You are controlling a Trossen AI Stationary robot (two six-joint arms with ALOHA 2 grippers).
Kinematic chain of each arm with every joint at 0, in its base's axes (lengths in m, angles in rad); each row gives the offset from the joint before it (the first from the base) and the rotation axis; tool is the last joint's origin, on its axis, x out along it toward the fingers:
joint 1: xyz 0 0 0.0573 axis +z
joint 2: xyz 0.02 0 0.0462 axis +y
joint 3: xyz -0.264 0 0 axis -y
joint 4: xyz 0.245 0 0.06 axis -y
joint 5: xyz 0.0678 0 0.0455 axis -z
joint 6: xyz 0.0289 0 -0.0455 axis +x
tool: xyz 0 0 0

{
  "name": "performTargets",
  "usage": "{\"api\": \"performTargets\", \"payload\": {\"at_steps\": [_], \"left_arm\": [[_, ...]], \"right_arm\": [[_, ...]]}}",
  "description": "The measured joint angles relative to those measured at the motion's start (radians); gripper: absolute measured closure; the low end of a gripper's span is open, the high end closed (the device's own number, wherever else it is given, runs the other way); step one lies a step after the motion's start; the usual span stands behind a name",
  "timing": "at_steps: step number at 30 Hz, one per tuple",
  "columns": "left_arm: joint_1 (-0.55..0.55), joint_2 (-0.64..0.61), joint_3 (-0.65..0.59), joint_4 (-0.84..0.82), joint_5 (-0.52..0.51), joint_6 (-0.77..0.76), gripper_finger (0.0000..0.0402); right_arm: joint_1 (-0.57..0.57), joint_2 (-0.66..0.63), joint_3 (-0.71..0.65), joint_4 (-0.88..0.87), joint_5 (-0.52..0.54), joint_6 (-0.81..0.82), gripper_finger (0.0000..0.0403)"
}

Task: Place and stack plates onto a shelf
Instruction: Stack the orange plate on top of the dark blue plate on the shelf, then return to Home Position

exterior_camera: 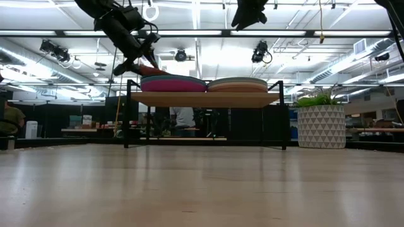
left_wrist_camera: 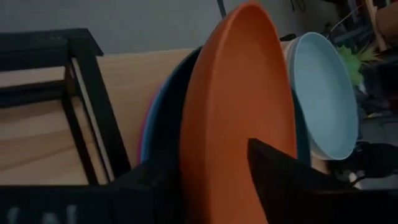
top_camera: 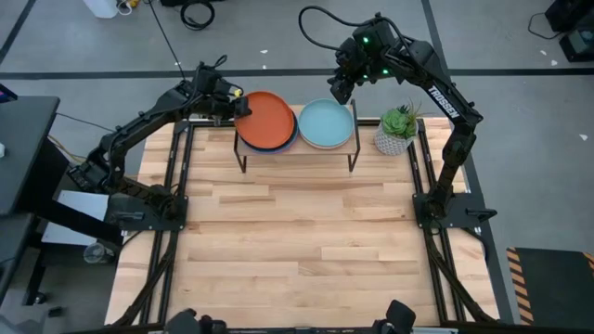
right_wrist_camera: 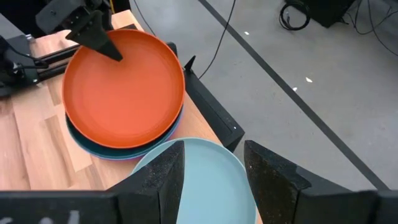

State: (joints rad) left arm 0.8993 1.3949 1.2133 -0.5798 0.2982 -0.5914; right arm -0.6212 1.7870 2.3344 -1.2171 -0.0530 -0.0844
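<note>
two piles of plates stand on the shelf [top_camera: 297,150] at the far edge of the table [top_camera: 297,241]. left pile: the orange plate [top_camera: 266,120] on top, its rim being let go by the left gripper [top_camera: 238,105]. right pile: the pale blue plate [top_camera: 326,122] on top. the right gripper [top_camera: 342,85] hangs above it with fingers apart, holding nothing.
</note>
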Motion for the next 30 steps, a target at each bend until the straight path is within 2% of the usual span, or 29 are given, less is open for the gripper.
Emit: {"api": "performTargets", "payload": {"at_steps": [3, 6, 10, 16, 21, 25, 30], "left_arm": [[0.002, 0.0, 0.0, -0.011, -0.018, 0.032, 0.0186], [0.007, -0.001, 0.0, -0.056, -0.032, 0.082, 0.0172], [0.006, -0.002, 0.0, -0.095, -0.056, 0.163, 0.0171], [-0.005, -0.027, 0.001, -0.068, -0.081, 0.259, 0.0171], [-0.041, -0.02, 0.0, -0.069, -0.096, 0.273, 0.0171], [-0.077, -0.023, 0.0, -0.067, -0.215, 0.293, 0.0171], [-0.069, -0.065, 0.001, -0.056, -0.303, 0.356, 0.0171]], "right_arm": [[0.0, 0.0, 0.0, 0.0, -0.001, 0.001, 0.0231], [0.0, 0.0, 0.0, 0.0, -0.001, 0.001, 0.0231], [0.0, 0.0, 0.0, -0.006, -0.001, 0.002, 0.0231], [0.009, 0.0, 0.0, -0.012, -0.003, 0.002, 0.0231], [0.018, 0.0, 0.0, -0.011, -0.003, 0.002, 0.0231], [0.021, 0.0, 0.0, -0.013, -0.003, 0.002, 0.0231], [0.02, 0.0, 0.0, -0.02, -0.003, 0.002, 0.0231]]}}
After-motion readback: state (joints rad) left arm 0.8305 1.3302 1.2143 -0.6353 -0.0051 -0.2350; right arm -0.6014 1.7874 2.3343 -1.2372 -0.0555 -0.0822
